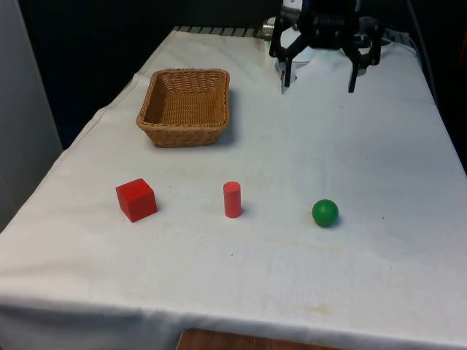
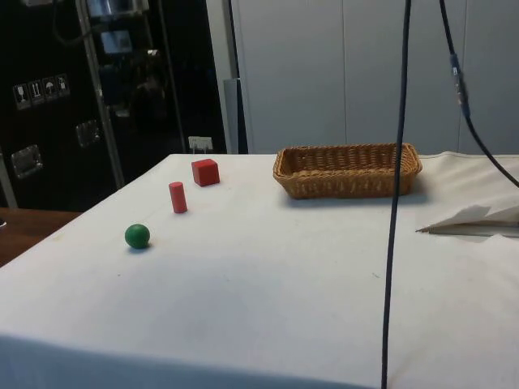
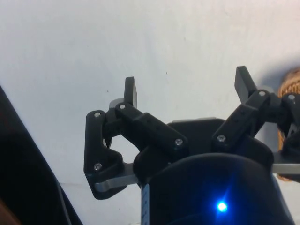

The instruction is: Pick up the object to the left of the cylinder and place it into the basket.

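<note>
A red cube [image 1: 136, 199] lies on the white cloth at the front view's left, also visible as the red cube [image 2: 205, 172] from the side. To its right stands an upright red cylinder [image 1: 232, 199], the same red cylinder [image 2: 178, 197] in the side view. A woven basket [image 1: 184, 106] sits farther back, its rim [image 2: 349, 151] showing in the side view. My gripper [image 1: 319, 80] hangs high over the table's far end, well away from the cube. Its fingers [image 3: 130, 92] are spread wide around nothing, so my gripper [image 3: 187, 89] is open.
A green ball [image 1: 325, 212] rests to the right of the cylinder, the same green ball [image 2: 137, 236] nearest the table edge in the side view. A dark cable [image 2: 396, 194] hangs down across the side view. The basket's edge [image 3: 290, 84] shows beside the gripper.
</note>
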`<state>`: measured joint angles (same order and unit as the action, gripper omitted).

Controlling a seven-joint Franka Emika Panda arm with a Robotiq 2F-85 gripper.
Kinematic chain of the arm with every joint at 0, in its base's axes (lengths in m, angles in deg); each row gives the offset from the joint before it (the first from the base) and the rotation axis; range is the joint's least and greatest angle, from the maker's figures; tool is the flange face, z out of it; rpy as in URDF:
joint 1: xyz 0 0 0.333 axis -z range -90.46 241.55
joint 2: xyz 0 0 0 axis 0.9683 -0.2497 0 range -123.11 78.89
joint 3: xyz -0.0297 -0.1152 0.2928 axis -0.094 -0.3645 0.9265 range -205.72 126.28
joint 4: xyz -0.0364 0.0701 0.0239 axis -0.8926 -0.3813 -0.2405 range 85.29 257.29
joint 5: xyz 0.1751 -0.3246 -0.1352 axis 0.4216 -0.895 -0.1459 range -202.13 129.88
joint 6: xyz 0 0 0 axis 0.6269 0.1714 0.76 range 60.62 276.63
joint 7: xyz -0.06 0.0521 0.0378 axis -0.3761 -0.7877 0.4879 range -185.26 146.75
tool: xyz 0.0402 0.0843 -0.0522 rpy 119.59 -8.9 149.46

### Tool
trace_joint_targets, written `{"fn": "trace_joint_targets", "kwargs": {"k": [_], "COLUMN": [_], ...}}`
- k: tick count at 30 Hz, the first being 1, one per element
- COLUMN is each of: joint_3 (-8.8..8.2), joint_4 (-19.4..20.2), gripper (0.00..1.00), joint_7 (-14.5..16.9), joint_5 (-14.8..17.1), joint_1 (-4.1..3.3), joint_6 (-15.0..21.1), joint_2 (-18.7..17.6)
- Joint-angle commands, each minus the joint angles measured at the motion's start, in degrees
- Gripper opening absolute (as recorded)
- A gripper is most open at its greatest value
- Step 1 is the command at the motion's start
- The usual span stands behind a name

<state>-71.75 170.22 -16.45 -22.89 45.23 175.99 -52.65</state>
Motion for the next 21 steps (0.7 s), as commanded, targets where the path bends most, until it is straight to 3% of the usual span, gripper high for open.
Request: {"fn": "trace_joint_targets", "kwargs": {"k": [1, 7, 8, 21], "joint_3": [0.29, 0.46, 0.17, 1.83], "joint_4": [0.3, 0.3, 0.1, -0.5], "gripper": [1.0, 1.0, 1.0, 1.0], "joint_7": [0.1, 0.2, 0.1, -0.1], "joint_5": [0.7, 2.5, 1.8, 5.3], "joint_1": [0.11, 0.11, 0.0, 0.17], "joint_6": [1.1, 3.5, 2.5, 8.2], "joint_2": [-0.2, -2.3, -2.1, -7.0]}}
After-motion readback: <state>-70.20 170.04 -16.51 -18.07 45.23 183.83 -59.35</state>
